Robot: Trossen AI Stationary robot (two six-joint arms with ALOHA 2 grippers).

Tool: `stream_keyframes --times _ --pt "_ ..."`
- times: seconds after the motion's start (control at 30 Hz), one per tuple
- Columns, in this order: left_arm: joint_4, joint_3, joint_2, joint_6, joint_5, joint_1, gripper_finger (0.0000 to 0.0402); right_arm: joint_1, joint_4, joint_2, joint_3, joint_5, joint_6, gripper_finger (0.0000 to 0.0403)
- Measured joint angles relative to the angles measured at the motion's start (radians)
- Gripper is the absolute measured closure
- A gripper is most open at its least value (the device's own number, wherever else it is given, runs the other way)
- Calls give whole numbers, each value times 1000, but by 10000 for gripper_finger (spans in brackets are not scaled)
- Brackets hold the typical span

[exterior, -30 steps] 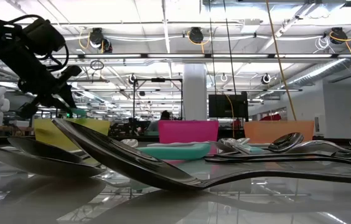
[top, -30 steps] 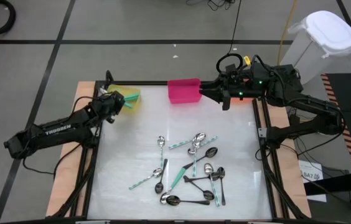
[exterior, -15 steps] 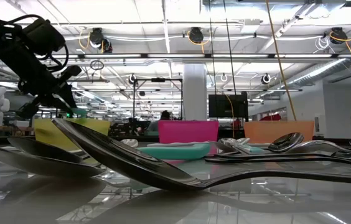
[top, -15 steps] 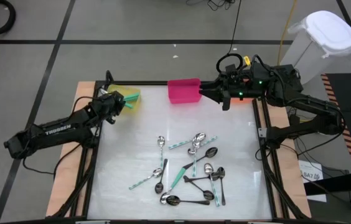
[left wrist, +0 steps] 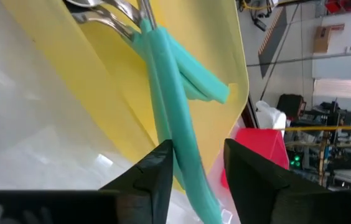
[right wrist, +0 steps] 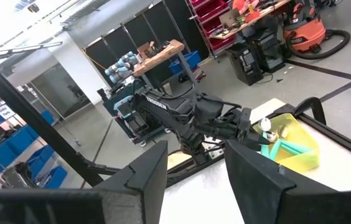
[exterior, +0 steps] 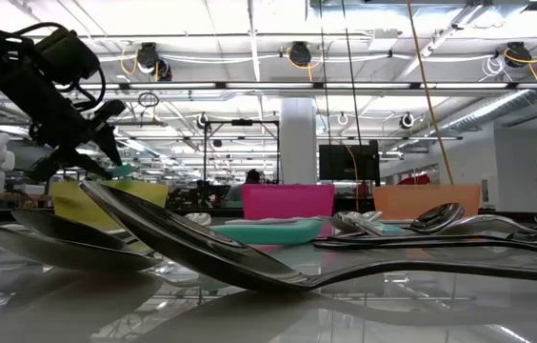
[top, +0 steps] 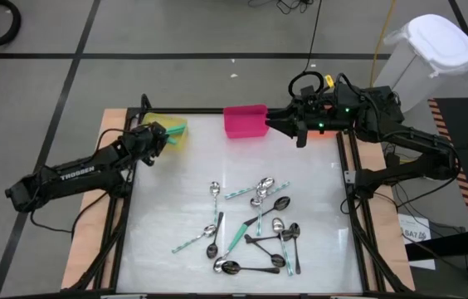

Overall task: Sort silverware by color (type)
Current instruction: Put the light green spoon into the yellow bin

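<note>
A: Left claw [top: 161, 138] is at the yellow bin [top: 176, 133], far-left corner of the tabletop [top: 168, 208]. Fingers [left wrist: 157, 177] apart, teal-handled spoon [left wrist: 175, 130] in the gap between them. Can't tell if the pads touch the handle.

B: Where's the spoon sitting?

A: Handle runs out over the bin's rim, bowl end inside the bin. Another teal handle [left wrist: 200, 78] lies under it in there, plus some shiny metal ends at the far side.

B: Right arm?

A: Right claw [top: 294, 127] hovers at the far edge of the tabletop, just beside the pink bin [top: 245, 120], on its right. Fingers [right wrist: 144, 180] apart, nothing between them. Orange bin [exterior: 427, 200] shows partly from above, right of the pink one.

B: Rest of the silverware?

A: Pile of spoons [top: 255, 224] in the middle and near part of the tabletop, well apart from both claws. Mixed: teal handles, shiny silver, dark ones, several crossing each other. One teal-handled spoon [top: 191, 242] lies at the left edge of the pile.
</note>
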Motion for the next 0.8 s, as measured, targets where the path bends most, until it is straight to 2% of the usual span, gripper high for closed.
stream_keyframes --times 0.27,0.53,0.8 --pt "44 2 0 15 3 1 226 0 0 0 0 -3 4 245" --pt "53 4 -3 21 9 6 219 0 0 0 0 -3 -1 245" --pt "-7 119 -3 212 10 6 220 0 0 0 0 -4 18 245"
